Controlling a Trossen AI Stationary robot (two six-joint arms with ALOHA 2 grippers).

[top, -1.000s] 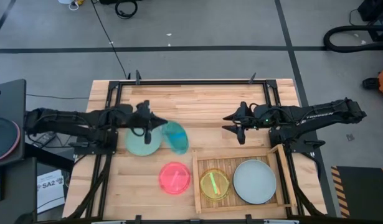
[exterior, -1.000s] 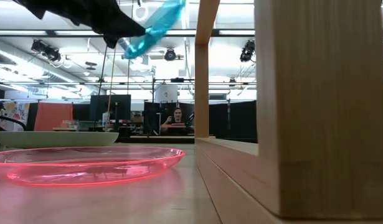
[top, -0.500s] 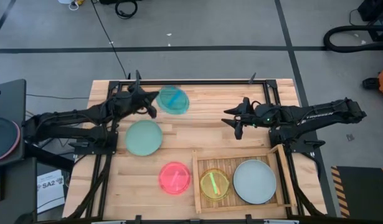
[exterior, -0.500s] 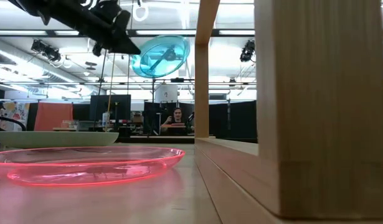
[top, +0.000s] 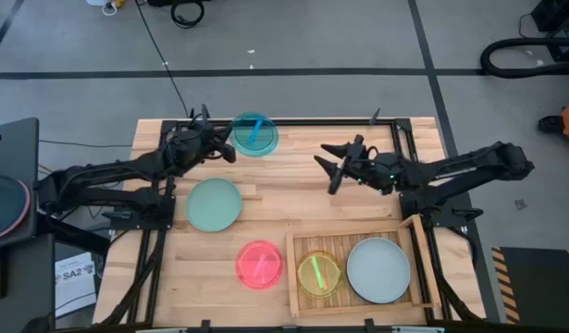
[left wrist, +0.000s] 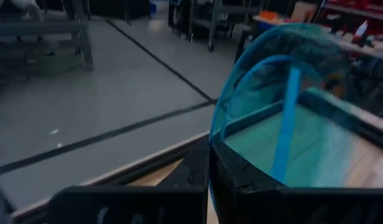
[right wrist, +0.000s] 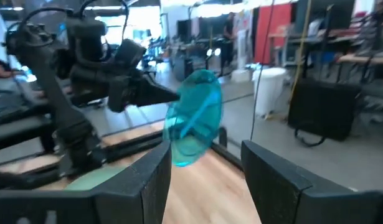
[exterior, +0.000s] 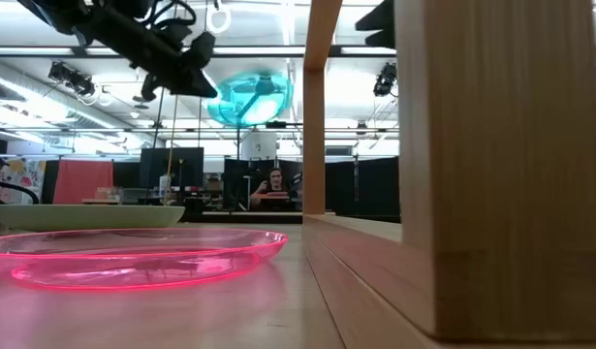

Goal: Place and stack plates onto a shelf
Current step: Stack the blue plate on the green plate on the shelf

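Observation:
My left gripper (top: 228,148) is shut on the small cyan plate (top: 255,134), held in the air over the table's far edge; it also shows in the low view (exterior: 249,97) and the right wrist view (right wrist: 194,118). My right gripper (top: 328,166) is open, to the right of that plate and pointing toward it. The wooden slatted shelf (top: 293,277) sits at the near right, with a yellow-green plate (top: 318,274) and a pale whitish plate (top: 377,269) lying flat in it. A mint plate (top: 214,204) and a pink plate (top: 259,265) lie flat on the table. My left gripper pinches the cyan plate by its rim (left wrist: 217,134) between the two fingers (left wrist: 241,180), coming from the table's left side. The plate is lifted clear of the table and stands tilted on edge, beyond the fingertips toward the right.
The black frame rails (top: 293,122) run along the table's far edge under the held plate. Bare planks (top: 293,199) lie between the two arms. In the low view the shelf's wooden wall (exterior: 491,165) fills the right half, and the pink plate (exterior: 133,257) lies close in front.
My left gripper has carried the cyan plate from over the mint plate toward the table's far edge, and the plate has turned more upright. My right gripper has moved toward the table's left and far side, closer to the cyan plate.

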